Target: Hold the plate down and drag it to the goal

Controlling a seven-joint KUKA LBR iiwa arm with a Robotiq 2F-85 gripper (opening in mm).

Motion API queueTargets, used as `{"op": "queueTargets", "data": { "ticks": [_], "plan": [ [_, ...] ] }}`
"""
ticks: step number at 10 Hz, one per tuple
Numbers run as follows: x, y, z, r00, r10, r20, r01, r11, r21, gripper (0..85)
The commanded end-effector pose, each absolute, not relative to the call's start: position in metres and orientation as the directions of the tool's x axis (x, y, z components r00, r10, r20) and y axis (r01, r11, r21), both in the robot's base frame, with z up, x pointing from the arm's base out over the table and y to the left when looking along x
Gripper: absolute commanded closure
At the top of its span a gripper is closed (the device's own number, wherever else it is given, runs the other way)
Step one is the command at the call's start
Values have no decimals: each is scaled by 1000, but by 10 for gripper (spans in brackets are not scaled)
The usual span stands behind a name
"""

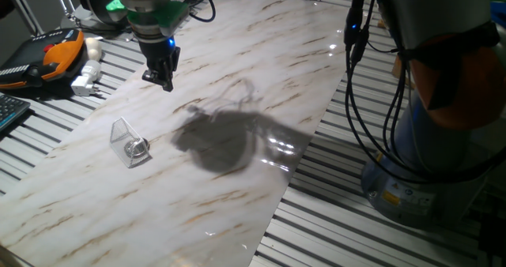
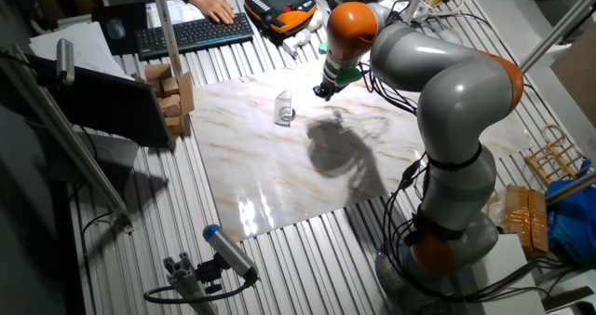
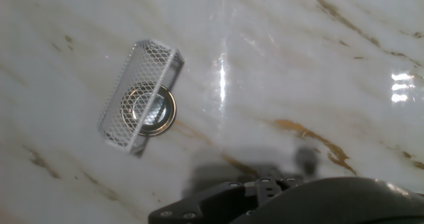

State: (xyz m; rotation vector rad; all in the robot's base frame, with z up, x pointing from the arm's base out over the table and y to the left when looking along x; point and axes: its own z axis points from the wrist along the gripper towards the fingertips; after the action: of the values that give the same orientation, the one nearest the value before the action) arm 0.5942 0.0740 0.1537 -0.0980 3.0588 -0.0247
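The plate is a tiny shiny silver disc lying flat on the marble board, tucked under the open side of the goal, a small white mesh tent-like wedge. In the hand view the goal looks mesh-patterned and covers most of the plate. Both also show in the other fixed view: goal, plate. My gripper hangs above the board, up and to the right of them, touching neither, with its fingers together and nothing held. The other fixed view shows the gripper as well.
The marble board lies on a slatted metal table. An orange teach pendant and a white plug sit left of the board. Cables and the arm's base stand at the right. Wooden blocks and a keyboard lie beyond.
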Motion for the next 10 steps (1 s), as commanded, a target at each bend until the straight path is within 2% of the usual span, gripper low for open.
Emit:
{"op": "queueTargets", "data": {
  "ticks": [1, 10],
  "plan": [
    [594, 74, 154, -995, -65, -82, -63, 998, -19, 850],
    [594, 76, 153, -994, -66, -89, -63, 998, -32, 850]
  ]
}}
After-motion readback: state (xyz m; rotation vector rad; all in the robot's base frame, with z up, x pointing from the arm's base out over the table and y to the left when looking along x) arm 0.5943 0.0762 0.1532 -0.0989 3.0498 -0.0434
